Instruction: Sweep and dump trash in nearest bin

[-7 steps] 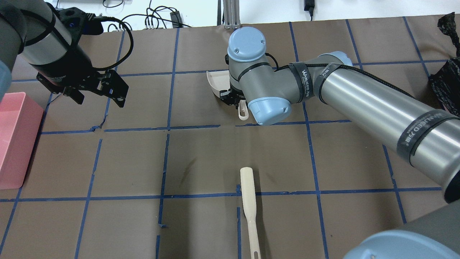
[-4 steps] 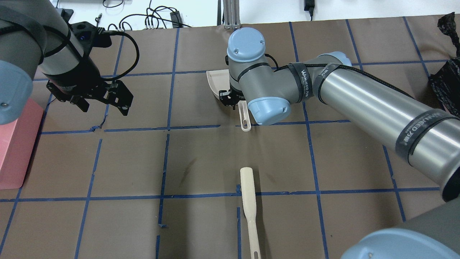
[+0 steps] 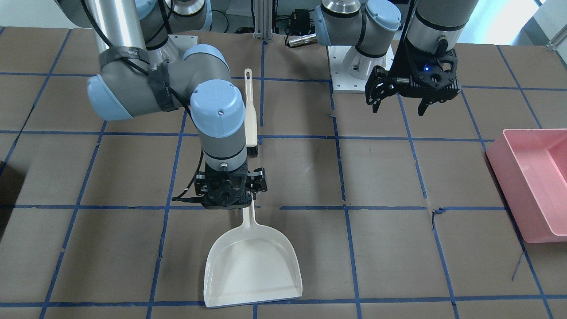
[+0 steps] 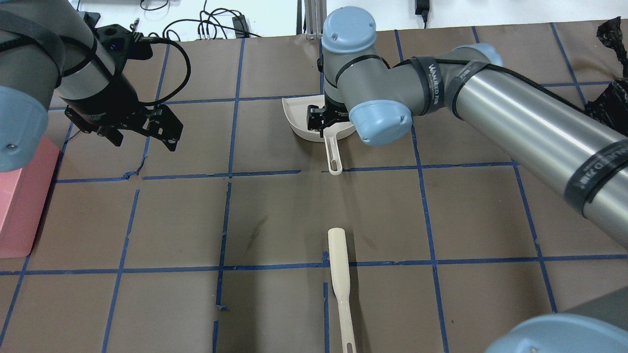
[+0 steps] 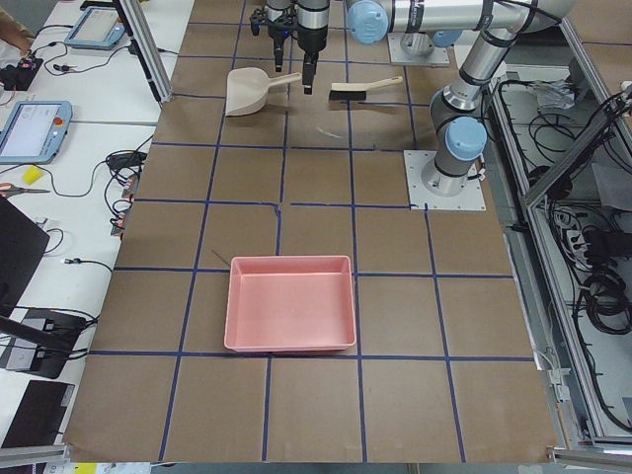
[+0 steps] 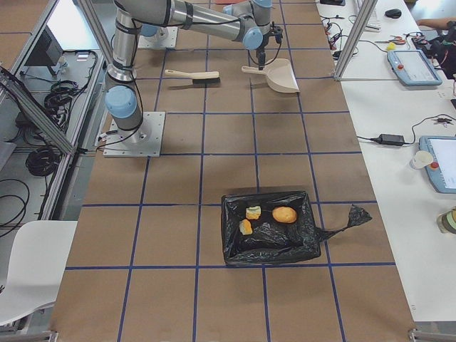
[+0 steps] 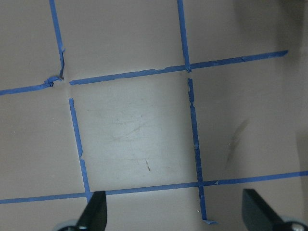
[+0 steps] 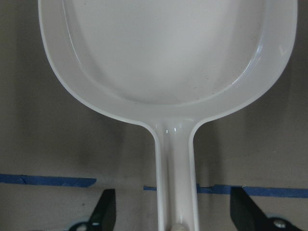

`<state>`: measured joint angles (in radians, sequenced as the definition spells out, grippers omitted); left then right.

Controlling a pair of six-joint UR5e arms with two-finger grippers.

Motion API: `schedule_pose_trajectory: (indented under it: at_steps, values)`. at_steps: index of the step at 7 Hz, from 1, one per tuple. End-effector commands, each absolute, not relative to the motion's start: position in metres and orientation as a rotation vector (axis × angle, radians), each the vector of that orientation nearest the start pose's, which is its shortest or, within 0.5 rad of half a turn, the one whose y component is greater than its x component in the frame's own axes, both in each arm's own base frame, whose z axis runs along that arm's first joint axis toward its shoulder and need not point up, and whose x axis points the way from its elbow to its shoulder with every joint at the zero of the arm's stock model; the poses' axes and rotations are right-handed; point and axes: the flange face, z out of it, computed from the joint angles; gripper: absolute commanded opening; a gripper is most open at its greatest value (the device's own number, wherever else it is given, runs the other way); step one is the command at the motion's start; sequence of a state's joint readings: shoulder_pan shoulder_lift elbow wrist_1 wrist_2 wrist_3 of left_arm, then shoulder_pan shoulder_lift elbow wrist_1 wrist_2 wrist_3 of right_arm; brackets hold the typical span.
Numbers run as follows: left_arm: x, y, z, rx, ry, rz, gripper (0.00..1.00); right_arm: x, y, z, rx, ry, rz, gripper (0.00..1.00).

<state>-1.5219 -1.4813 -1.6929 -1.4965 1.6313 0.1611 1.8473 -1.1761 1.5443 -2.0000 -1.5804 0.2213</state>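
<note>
Astride the dustpan [image 3: 252, 261] handle, the right end effector [image 8: 174, 214] stands wide, fingers clear of it; the left end effector [image 3: 396, 106] hangs wide over the counter [image 3: 443, 177].

- One dustpan [image 3: 252, 266] and one brush [image 4: 340, 274] are showing.
- Two bins are standing: one pink bin [image 5: 289, 343], one black-lined bin [image 6: 234, 246].
- Three trash lumps are lying: one golden-brown lump [image 6: 284, 214], two pale chunks [image 6: 253, 211].
</note>
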Motion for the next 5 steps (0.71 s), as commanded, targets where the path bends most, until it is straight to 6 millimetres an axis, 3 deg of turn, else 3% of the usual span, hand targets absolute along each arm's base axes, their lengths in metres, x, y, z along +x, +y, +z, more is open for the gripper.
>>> schedule_pose_trajectory:
  at_steps: [1, 2, 3, 5]
  values:
    - [-0.11, -0.476, 0.5, 0.166, 3.132, -0.094, 1.0, 0.208, -0.556, 0.42, -0.029, 3.145, -0.016, 1.0]
    - [-0.113, -0.485, 0.506, 0.164, 3.162, -0.109, 1.0, 0.174, -0.529, 0.471, 0.053, 3.11, -0.039, 1.0]
    - [-0.112, -0.489, 0.514, 0.157, 3.168, -0.088, 1.0, 0.156, -0.509, 0.496, 0.114, 3.065, -0.016, 1.0]
    - [-0.112, -0.486, 0.508, 0.159, 3.17, -0.062, 1.0, 0.147, -0.492, 0.505, 0.133, 3.088, 0.014, 1.0]
